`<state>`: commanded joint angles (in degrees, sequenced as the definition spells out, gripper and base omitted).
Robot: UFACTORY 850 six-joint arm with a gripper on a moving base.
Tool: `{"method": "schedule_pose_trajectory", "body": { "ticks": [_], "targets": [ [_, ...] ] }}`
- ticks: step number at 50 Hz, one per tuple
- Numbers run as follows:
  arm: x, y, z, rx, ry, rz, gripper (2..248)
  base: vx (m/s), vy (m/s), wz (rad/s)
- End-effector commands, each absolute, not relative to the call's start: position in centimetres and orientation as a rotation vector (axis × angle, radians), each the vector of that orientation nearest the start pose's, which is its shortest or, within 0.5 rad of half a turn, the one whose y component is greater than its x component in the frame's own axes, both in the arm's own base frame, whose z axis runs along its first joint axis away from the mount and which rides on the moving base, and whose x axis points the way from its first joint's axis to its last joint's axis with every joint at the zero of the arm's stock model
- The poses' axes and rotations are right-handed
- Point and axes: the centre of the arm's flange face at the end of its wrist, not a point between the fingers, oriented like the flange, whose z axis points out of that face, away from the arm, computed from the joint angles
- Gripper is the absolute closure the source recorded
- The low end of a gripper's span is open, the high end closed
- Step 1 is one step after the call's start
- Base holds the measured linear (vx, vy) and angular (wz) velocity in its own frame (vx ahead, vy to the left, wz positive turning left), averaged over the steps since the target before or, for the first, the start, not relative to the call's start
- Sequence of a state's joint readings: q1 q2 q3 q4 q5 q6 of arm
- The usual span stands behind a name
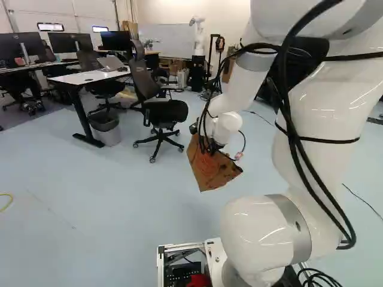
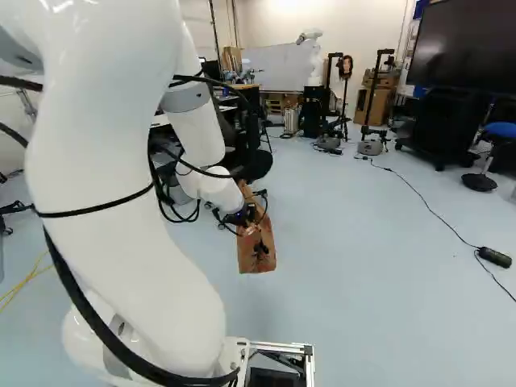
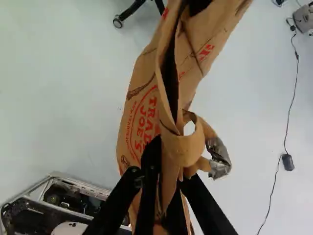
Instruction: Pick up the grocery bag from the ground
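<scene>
The tool (image 2: 250, 224) is closed on the paper grocery bag (image 1: 209, 170), its fingers narrowed down with brown paper pinched between them. In the wrist view the tool (image 3: 166, 183) has a fold of the bag's upper part in its grip, and a curled paper strip (image 3: 188, 147) (with a crumpled silvery patch (image 3: 219, 157) at its end, oddly enough) stands out just ahead of the fingers. The bag hangs from the arm (image 2: 189, 145) above the pale floor (image 1: 119, 206), tilted in the left base view, ahead of the base. A black office chair (image 1: 164, 112) is beyond it, and a grey bin (image 1: 106, 128) is beside that chair.
</scene>
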<state>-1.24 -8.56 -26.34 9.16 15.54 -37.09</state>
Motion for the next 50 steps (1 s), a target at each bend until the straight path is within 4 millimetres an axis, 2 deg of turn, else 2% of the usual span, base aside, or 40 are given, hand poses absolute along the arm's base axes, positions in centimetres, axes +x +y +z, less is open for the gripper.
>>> {"method": "schedule_pose_trajectory", "body": {
  "ticks": [21, 50],
  "targets": [
    [35.3, -1.0, 33.3, -3.060, -0.509, -1.201, 231, 0.000, 0.000, 0.000],
    [31.0, -0.5, 35.4, -2.845, -0.215, -1.577, 231, 0.000, 0.000, 0.000]
  ]
}}
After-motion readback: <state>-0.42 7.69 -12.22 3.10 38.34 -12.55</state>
